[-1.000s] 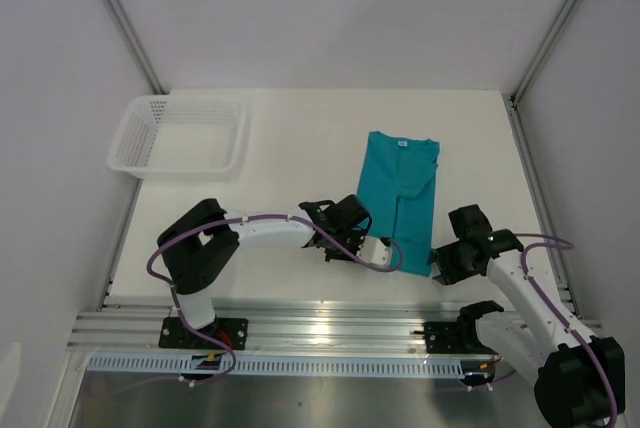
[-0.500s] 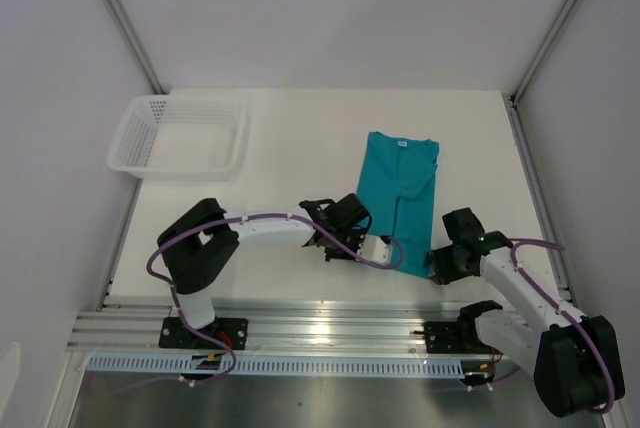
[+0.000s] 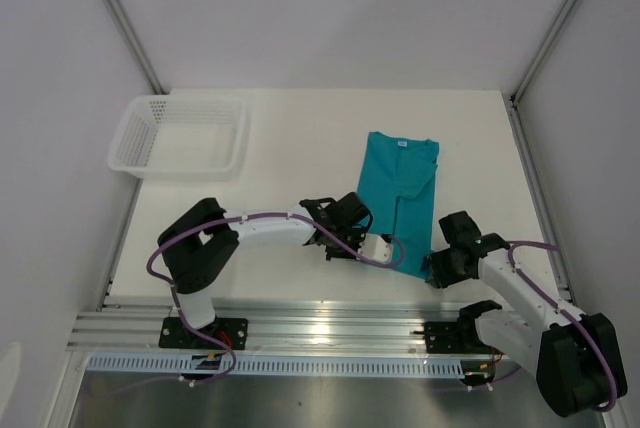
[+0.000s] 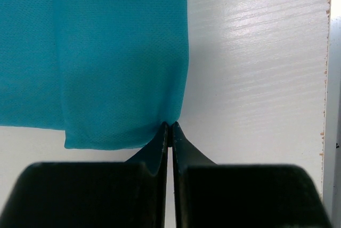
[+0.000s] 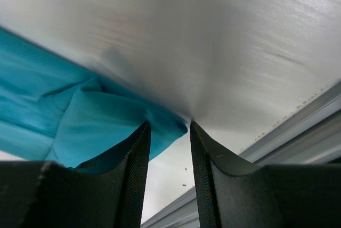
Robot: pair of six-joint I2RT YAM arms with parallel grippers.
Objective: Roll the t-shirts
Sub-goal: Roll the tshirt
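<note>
The teal t-shirt (image 3: 400, 188) lies folded into a long strip on the white table, with its white neck label at the far end. My left gripper (image 3: 388, 248) is at the near-left corner of the hem. In the left wrist view its jaws (image 4: 170, 125) are shut, pinching the edge of the t-shirt (image 4: 106, 52). My right gripper (image 3: 435, 270) is at the near-right corner. It is open (image 5: 169, 129), and the corner of the t-shirt (image 5: 96, 116) lies between its fingers and against the left finger (image 5: 136, 153).
A white mesh basket (image 3: 180, 136) stands at the far left of the table. The metal rail (image 3: 320, 323) runs along the near edge, close behind both grippers, and shows in the right wrist view (image 5: 298, 127). Grey walls enclose the table.
My right gripper has slid a little left and nearer, onto the shirt's near-right corner, and its jaws have narrowed slightly. The left gripper holds its grip in place.
</note>
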